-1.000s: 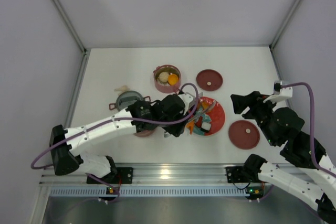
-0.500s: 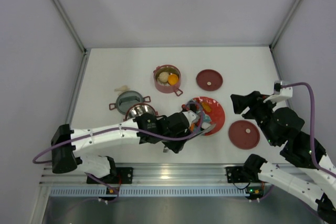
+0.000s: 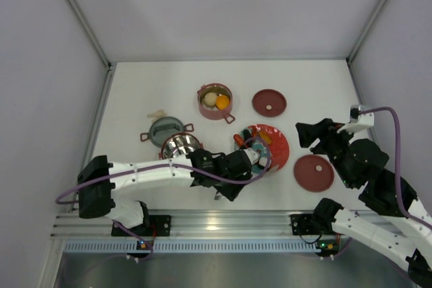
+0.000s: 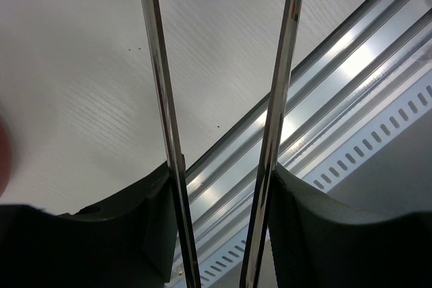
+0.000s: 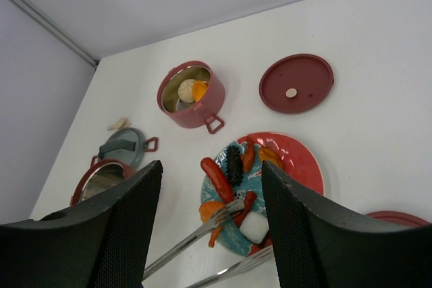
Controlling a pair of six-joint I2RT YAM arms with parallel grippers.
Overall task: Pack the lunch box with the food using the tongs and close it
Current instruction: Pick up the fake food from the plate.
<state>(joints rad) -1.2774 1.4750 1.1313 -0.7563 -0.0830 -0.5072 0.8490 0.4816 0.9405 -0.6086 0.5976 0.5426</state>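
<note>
Grabbing food: our left gripper [image 4: 219, 190] pinches the tongs [image 4: 159, 99], tips seemingly straddling the white lump [image 5: 253, 227] on the red plate [image 5: 304, 163]; right gripper [image 3: 307, 133] spread. Next we squeeze gently, lift.

Bright, even light falls from above, and the white table [image 3: 135, 92] carries only faint, soft shadows. The rail [image 3: 216, 223] throws a hot glare spot in the top view and broad white streaks in the left wrist view. There the tongs [image 4: 162, 99] gleam with streaky reflections, while the left fingers [image 4: 324, 234] are dark and soft. The right fingers [image 5: 128, 234] are black, close and slightly blurred; the scene beyond is sharp. The near pot [image 3: 180, 145] glints inside.
</note>
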